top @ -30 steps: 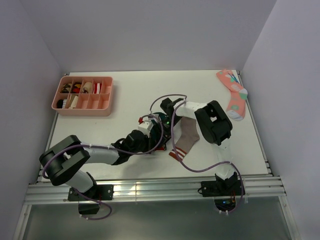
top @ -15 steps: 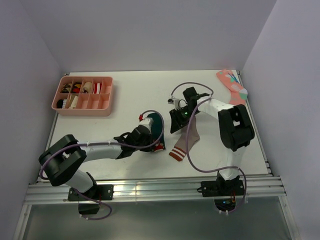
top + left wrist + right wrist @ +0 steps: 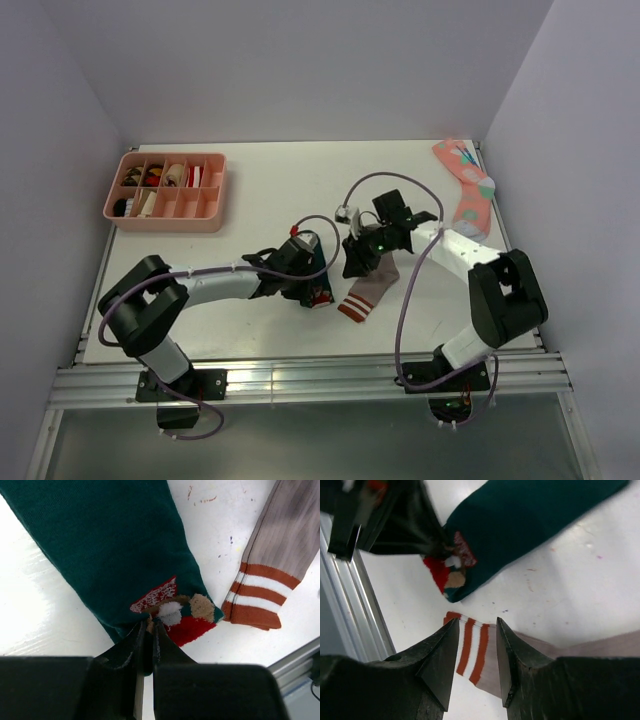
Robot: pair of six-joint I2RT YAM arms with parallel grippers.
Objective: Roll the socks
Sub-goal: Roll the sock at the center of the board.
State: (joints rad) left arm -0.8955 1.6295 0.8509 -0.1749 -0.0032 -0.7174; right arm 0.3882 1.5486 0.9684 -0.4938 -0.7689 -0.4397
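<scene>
The dark green sock [image 3: 105, 545] lies flat on the white table, and my left gripper [image 3: 148, 625] is shut on its cuff edge beside the bear motif [image 3: 175, 612]. From above, that gripper [image 3: 312, 288] covers most of the green sock [image 3: 318, 293]. The taupe sock [image 3: 372, 290] lies just to its right, apart from it, with the red-and-white striped cuff [image 3: 257, 597] toward the near edge. My right gripper [image 3: 477, 622] hovers open over that cuff [image 3: 474, 647]; the stripes show between its jaws. Seen from above, it [image 3: 360, 258] sits over the taupe sock's far end.
A coral-pink spotted sock [image 3: 468, 195] lies at the back right corner. A pink compartment tray [image 3: 165, 222] holding small items stands at the back left. The aluminium rail [image 3: 355, 605] of the table's near edge runs close to both cuffs.
The right arm swung out to the right and its gripper rose over the taupe sock. The left gripper stayed shut on the green sock beside the taupe one, and the two still lie apart.
</scene>
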